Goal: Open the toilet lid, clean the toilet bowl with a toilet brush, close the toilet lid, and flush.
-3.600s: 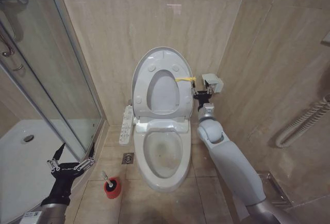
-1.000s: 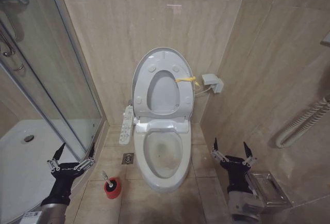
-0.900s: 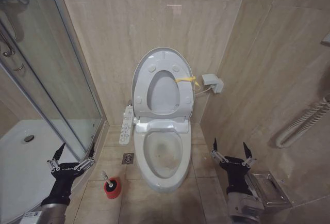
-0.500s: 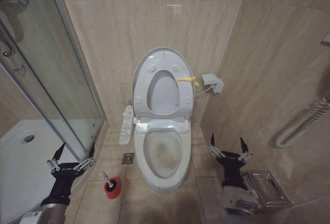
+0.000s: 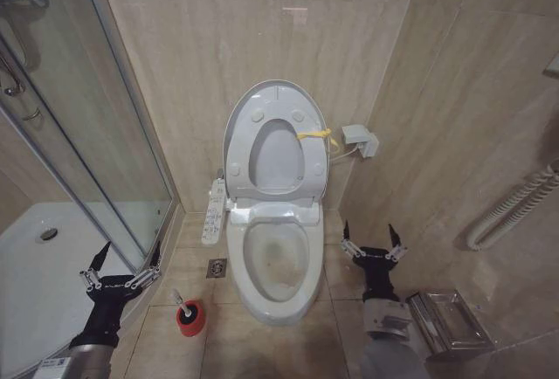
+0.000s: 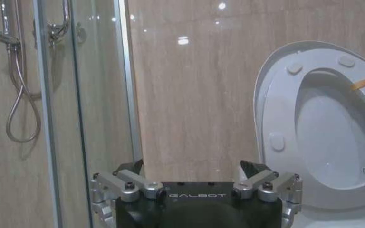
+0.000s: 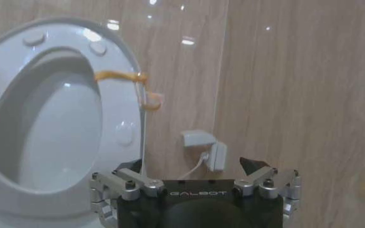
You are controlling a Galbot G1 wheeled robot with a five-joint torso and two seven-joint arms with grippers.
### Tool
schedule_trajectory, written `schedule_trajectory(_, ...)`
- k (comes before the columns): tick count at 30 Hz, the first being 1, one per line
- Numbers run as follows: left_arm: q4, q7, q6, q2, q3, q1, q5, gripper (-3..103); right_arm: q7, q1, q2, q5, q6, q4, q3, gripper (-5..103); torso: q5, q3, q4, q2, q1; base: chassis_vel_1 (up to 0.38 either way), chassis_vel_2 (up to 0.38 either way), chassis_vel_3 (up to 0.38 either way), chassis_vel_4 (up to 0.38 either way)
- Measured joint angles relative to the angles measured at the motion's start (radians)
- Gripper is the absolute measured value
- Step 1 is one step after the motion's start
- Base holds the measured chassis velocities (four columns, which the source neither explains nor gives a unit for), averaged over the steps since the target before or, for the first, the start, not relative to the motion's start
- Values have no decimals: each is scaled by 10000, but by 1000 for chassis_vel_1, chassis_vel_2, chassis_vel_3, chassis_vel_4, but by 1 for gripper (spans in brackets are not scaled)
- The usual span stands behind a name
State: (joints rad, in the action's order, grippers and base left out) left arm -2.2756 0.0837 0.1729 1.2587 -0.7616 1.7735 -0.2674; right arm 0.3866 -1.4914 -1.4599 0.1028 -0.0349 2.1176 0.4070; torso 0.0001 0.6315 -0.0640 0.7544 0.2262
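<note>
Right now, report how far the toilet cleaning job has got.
Done: the toilet lid stands raised against the wall, the ring seat up with it, so the stained toilet bowl is exposed. In hand: nothing; the right tool hangs open beside the bowl, the left tool open near the shower glass. Left: the toilet brush sits in its red holder; scrubbing, closing, flushing.
</note>
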Motion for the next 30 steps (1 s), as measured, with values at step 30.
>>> schedule_trajectory(30, 0, 0, 0, 0, 0, 0, 0, 100, -152, 176, -344, 139, -611, -806, 96, 100, -1, 0, 0, 0, 0, 0, 0, 0, 0)
